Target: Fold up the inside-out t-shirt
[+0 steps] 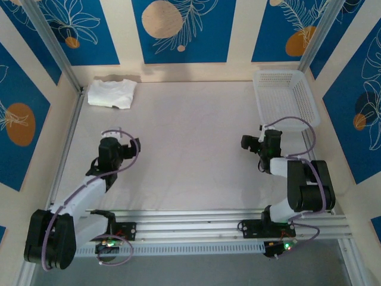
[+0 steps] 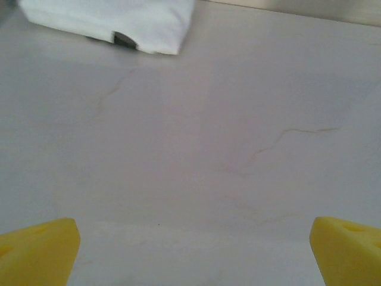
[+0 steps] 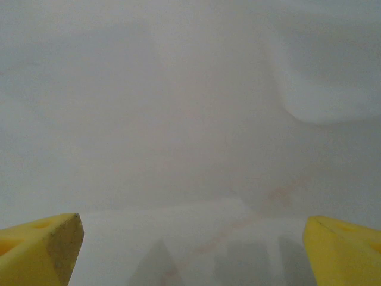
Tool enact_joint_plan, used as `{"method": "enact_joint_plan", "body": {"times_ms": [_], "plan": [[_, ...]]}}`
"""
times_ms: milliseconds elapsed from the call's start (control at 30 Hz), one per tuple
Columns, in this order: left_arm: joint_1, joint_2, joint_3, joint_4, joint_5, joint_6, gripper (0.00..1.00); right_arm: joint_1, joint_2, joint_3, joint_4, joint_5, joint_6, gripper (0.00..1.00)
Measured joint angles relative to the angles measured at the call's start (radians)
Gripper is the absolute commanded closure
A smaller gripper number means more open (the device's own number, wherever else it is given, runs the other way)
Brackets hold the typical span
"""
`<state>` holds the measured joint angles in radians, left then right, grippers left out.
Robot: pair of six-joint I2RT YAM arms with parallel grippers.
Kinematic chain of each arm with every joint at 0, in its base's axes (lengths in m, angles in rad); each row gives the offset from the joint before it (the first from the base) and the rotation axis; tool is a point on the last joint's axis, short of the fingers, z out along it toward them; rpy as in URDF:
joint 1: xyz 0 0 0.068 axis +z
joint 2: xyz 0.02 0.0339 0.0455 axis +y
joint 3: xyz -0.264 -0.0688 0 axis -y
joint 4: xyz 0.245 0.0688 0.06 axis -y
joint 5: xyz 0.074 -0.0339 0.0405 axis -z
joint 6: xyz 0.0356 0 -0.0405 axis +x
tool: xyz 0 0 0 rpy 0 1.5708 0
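Nearest in the top view, the arm bases (image 1: 50, 238) sit at the table (image 1: 190, 119) edge. The left gripper (image 1: 131, 147) and right gripper (image 1: 250, 143) hover over bare table, both spread and empty. The shirt (image 1: 112, 93) lies in the far left corner as a compact bundle. A basket (image 1: 283, 98) stands far right.

Left wrist view: yellow fingertips (image 2: 36, 250) wide apart, the shirt well ahead.

Right wrist view: fingertips wide apart over blurred table.

I judge the folding finished or nearly so. Any tidying next calls for a long left reach.

White t-shirt (image 1: 112, 93), folded compact, far-left table corner, some wrinkles.
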<state>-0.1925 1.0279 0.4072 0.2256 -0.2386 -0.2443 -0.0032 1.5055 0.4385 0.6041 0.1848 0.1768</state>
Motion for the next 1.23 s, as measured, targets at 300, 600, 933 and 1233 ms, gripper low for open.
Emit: {"method": "enact_joint_plan", "body": {"times_ms": [300,600,933,1233], "plan": [[0.029,0.061,-0.061,0.189,-0.028,0.166,0.01,0.032,0.023,-0.078,0.214,0.048,-0.014,0.01],[0.145,0.492,-0.044,0.515,0.172,0.249,0.01,0.034,0.023,-0.076,0.228,0.077,-0.014,0.01],[0.145,0.522,-0.027,0.579,0.213,0.267,0.01,0.034,0.023,-0.075,0.241,0.078,-0.014,0.01],[0.143,0.522,-0.018,0.575,0.22,0.278,0.01,0.035,0.023,-0.072,0.242,0.08,-0.014,0.01]]}}
